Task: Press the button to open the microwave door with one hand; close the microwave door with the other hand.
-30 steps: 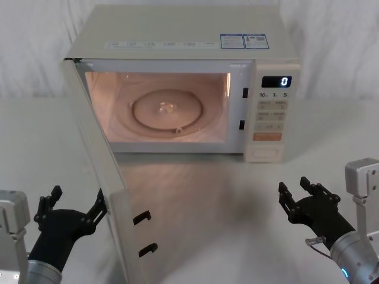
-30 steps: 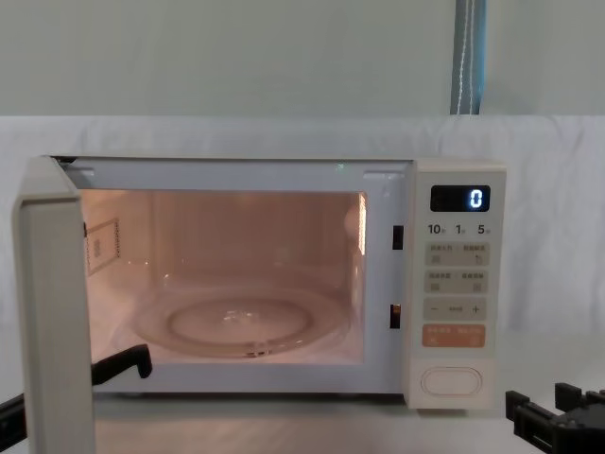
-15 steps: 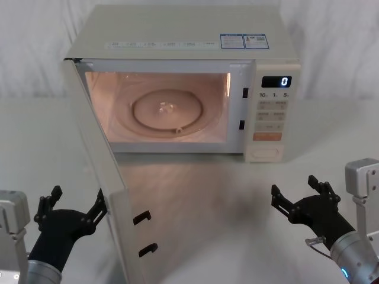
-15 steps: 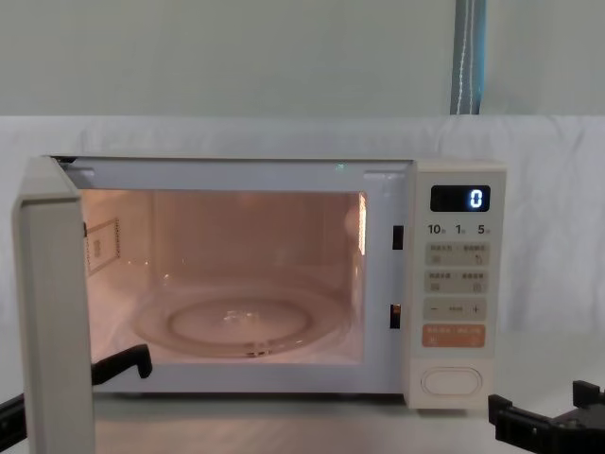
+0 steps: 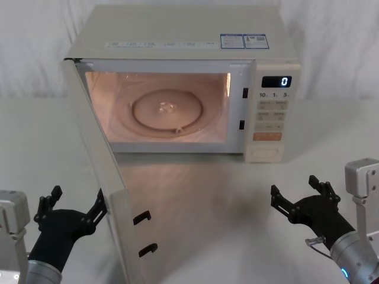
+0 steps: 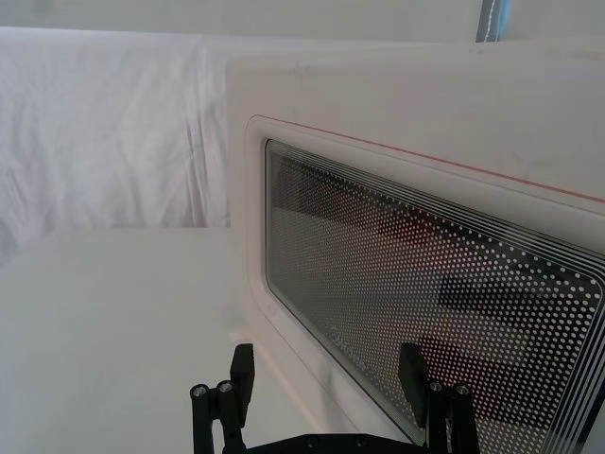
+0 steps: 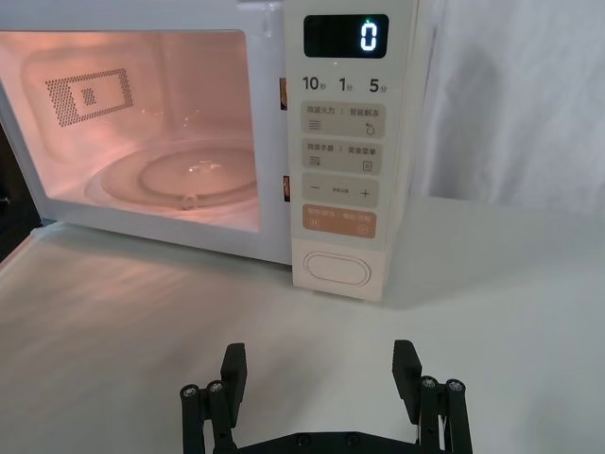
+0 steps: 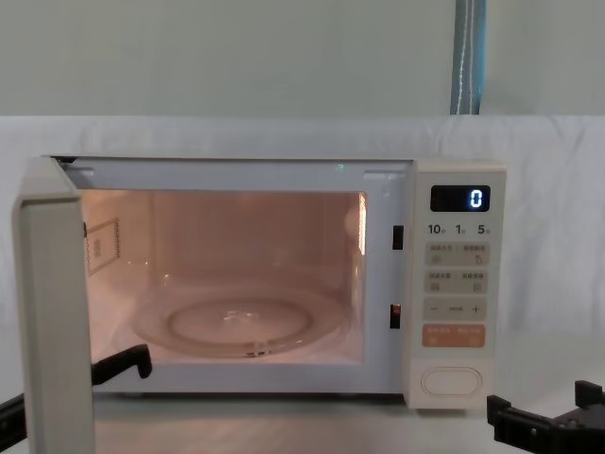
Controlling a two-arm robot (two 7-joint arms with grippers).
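Note:
The microwave door point(image 5: 98, 154) stands swung wide open toward my left, edge-on in the chest view point(image 8: 52, 312). Its dotted glass window point(image 6: 425, 284) lies close in front of my left gripper point(image 5: 79, 201), which is open just beside the door's outer face near the table's front; one fingertip point(image 6: 411, 357) is nearly against the glass. The oval cream button point(image 5: 265, 153) sits at the bottom of the control panel point(image 7: 334, 268) point(image 8: 451, 381). My right gripper point(image 5: 296, 192) hangs open, low over the table, well back from the button point(image 7: 321, 357) point(image 8: 539, 411).
The lit cavity holds a glass turntable point(image 5: 167, 111). The display point(image 7: 346, 36) reads 0 and an orange key point(image 7: 339, 221) sits just above the button. A white cloth covers the table point(image 5: 237, 225) and the backdrop. The open door juts toward the front left.
The right gripper's fingers have spread wider than one second ago. The door and the left gripper have not moved.

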